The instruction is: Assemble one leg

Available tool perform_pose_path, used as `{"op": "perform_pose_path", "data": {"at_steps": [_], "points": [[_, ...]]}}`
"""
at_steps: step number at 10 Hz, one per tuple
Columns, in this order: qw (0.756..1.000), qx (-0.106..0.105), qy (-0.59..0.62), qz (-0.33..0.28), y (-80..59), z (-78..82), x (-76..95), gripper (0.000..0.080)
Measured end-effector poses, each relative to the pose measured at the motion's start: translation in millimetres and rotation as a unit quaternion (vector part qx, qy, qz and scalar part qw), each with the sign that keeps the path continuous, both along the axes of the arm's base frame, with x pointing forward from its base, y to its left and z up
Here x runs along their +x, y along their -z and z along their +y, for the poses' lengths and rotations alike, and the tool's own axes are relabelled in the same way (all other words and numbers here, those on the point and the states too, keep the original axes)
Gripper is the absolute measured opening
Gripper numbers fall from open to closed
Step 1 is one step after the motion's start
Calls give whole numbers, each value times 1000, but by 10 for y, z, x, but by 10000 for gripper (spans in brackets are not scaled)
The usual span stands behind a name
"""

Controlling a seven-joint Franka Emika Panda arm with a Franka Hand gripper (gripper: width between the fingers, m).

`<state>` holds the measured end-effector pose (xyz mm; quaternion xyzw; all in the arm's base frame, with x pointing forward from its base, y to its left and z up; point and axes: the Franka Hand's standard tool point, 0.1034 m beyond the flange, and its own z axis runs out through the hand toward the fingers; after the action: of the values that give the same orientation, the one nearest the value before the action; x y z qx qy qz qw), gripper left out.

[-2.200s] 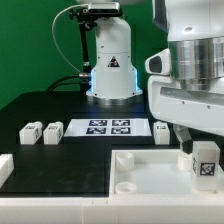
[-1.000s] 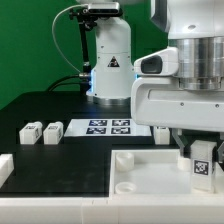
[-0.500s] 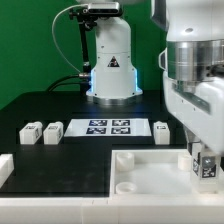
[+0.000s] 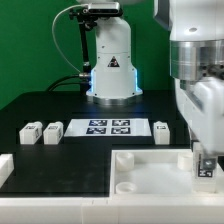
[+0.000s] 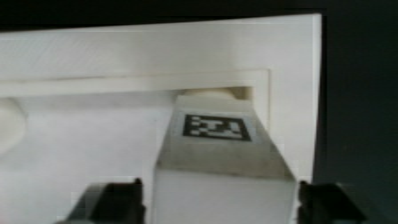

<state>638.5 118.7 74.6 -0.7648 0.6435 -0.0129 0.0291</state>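
The black bench carries everything here, and the biggest part on it is the white tray-like tabletop with its raised rim, lying at the near edge. Behind it lies the marker board, flat and fixed, with two loose legs to the exterior view's left of it and another small block just off its other end.

The arm stands over the tabletop's corner on the exterior view's right. The leg in play sits there, tag face outward, at the hand. In the wrist view the leg runs down between the two dark fingertips, which stand apart on either side of it — whether they press it I cannot tell.

By my reading the step in hand is seating this leg into the corner of the tabletop. The next move likely calls for keeping the leg upright and square to the corner — then turning or pressing it home without dragging the tabletop across the bench.
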Motion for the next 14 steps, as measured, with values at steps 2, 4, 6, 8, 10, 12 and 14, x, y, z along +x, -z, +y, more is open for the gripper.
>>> {"op": "perform_pose_path", "data": {"at_steps": [2,4,6,8,10,12,14], "points": [[980,-16,-198,-6,4,76,-13,620],[960,-22,-279,-8,5,48,-8,644],[908,-35,-418,-9,0,15,3,649],[824,-48,-564,-19,-19,-84,59,649],[817,-51,-573,-23,-13,-97,66,649],[824,-51,-564,-23,-14,-105,68,391],[872,-44,-486,-23,-11,-94,65,291]]}}
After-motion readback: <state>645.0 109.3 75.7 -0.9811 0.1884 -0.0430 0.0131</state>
